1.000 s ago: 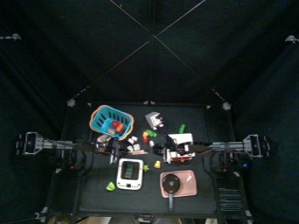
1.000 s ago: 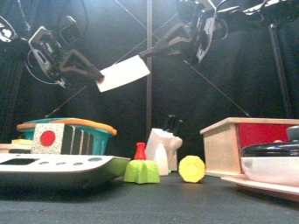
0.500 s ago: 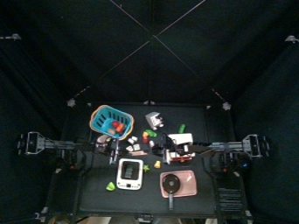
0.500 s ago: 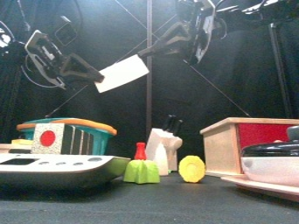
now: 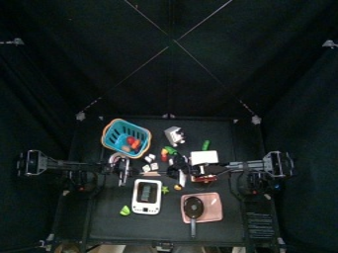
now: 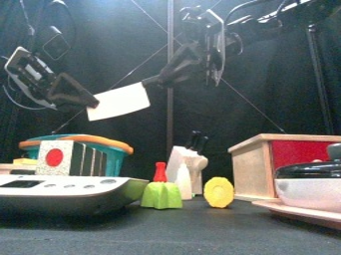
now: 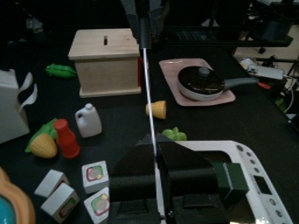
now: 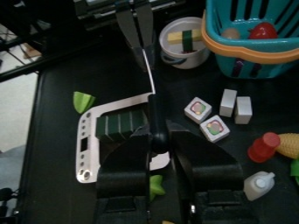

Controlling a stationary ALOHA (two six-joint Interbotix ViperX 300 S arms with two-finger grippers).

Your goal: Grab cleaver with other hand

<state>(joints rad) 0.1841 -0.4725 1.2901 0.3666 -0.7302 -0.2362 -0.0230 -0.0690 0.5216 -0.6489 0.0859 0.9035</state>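
The cleaver (image 6: 120, 102) hangs high above the table, its broad whitish blade tilted and its short dark handle toward the right. My left gripper (image 6: 91, 98) is shut on the blade's left end. My right gripper (image 6: 155, 82) comes down from the upper right and is shut on the handle. The left wrist view shows the cleaver (image 7: 142, 87) edge-on as a thin line rising from my left gripper (image 7: 149, 144). In the right wrist view the cleaver (image 8: 147, 70) runs the same way out of my right gripper (image 8: 156, 136).
Below stand a teal basket (image 6: 74, 154), a white device with a screen (image 6: 60, 189), a wooden box (image 6: 286, 159) and a dark pan on a pink tray (image 6: 313, 184). Small toy foods, a yellow slice (image 6: 218, 191) and a white bottle (image 6: 184, 174) sit mid-table.
My left gripper has shut on the cleaver's blade. Both arms and the cleaver have shifted left and slightly lower in the front view.
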